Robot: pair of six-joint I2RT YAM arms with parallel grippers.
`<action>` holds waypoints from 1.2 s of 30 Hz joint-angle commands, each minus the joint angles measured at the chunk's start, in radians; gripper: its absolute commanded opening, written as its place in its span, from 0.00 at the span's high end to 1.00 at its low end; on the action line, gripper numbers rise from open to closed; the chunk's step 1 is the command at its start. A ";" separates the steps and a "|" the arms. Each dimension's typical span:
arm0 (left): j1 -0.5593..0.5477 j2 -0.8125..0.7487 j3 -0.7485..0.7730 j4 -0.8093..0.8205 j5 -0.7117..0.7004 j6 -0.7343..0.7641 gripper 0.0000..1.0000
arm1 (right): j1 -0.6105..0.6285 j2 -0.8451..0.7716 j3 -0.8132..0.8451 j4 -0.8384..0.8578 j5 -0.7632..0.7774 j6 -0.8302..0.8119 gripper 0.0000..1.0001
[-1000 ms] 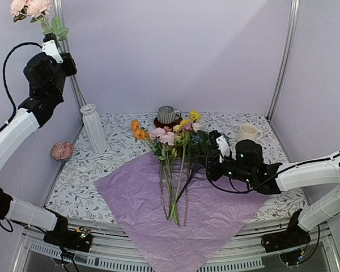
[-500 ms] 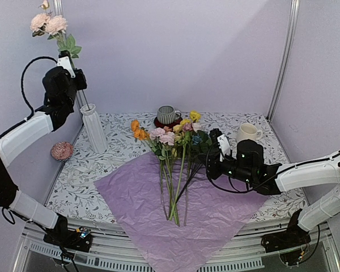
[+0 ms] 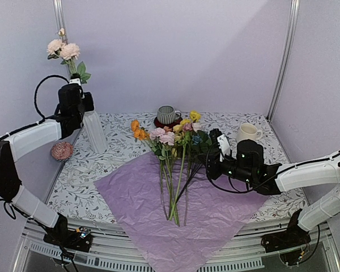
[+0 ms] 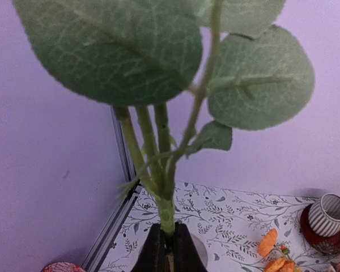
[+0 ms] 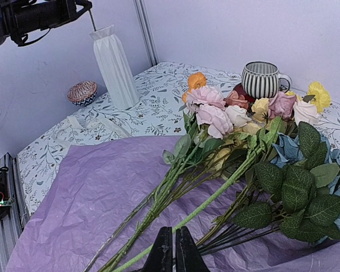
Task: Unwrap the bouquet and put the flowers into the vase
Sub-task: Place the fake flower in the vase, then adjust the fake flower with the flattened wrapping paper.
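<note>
- The pink-lilac paper sheet (image 3: 141,198) lies spread flat, running under the right fingers and out to their left.
- On it lies the loose pile of flowers (image 3: 167,137), stems fanned just ahead of the right fingertips and blooms further off.
- The ribbed white vase (image 3: 94,133) stands upright just beneath the left fingers. I can't tell whether the stem's foot has reached its mouth.
- The left gripper (image 4: 165,249) is clamped on a pink-headed stem (image 3: 62,49), with blooms and leaves rising above the fingers.
- The right gripper (image 5: 170,249) sits low over the paper, fingers pressed together, with no stem visible between them.
- A striped mug (image 3: 168,115) stands beyond the blooms, well ahead of the right fingers, and a cream mug (image 3: 247,132) just behind them.
- A small pink bowl (image 3: 62,151) lies low, below the left fingers, beside the vase.
</note>
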State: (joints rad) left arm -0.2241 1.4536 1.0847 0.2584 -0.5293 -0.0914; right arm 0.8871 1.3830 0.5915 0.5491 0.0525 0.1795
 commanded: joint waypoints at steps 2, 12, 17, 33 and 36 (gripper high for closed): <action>0.008 -0.004 -0.014 -0.050 -0.015 -0.051 0.86 | -0.005 0.011 -0.006 0.026 -0.006 0.005 0.94; 0.009 -0.085 -0.031 -0.195 0.039 -0.128 0.31 | -0.005 0.027 -0.001 0.025 -0.007 0.005 0.94; 0.009 -0.169 -0.062 -0.242 0.090 -0.157 0.23 | -0.004 0.034 0.004 0.025 -0.012 0.005 0.93; 0.002 -0.433 -0.308 -0.353 0.407 -0.367 0.21 | -0.005 0.053 0.013 0.025 -0.025 0.008 0.93; -0.006 -0.498 -0.392 -0.354 0.525 -0.427 0.23 | -0.004 0.055 0.014 0.025 -0.022 0.008 0.93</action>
State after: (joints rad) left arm -0.2226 1.0286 0.7807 -0.0731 -0.1905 -0.4171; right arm 0.8871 1.4235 0.5919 0.5549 0.0418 0.1833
